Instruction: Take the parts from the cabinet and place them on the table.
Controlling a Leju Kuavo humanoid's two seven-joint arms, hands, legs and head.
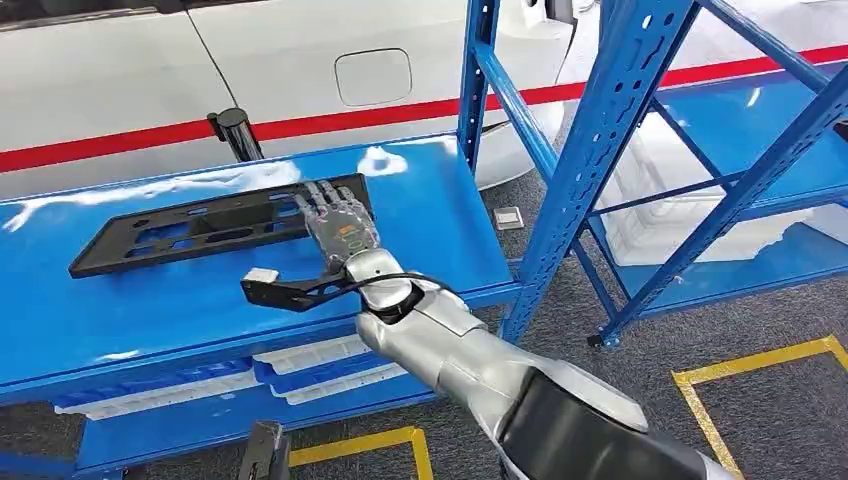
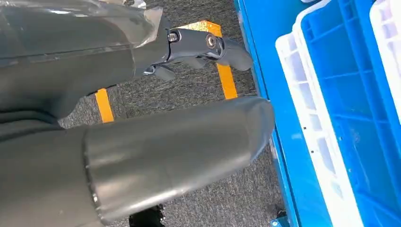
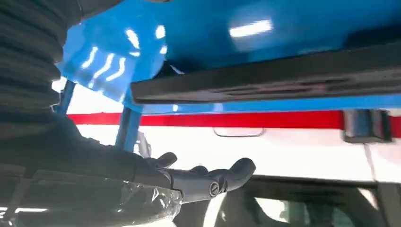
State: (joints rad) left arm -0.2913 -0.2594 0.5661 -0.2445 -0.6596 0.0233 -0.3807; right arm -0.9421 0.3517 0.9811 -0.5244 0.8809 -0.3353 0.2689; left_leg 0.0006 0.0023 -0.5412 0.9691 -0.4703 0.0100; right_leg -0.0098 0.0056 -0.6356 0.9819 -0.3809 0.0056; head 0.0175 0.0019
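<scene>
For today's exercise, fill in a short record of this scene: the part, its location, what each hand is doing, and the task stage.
part: flat black plastic panel
location: lying on the blue shelf of the cabinet
right hand: fingers extended flat over the panel's near end, no grip visible
left hand: hanging low over the floor beside the crates, fingers loosely curled, holding nothing
stage: panel not yet lifted

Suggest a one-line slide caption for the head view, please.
Right hand reaches over the end of a black plastic part lying flat on the blue shelf, fingers spread.
</scene>
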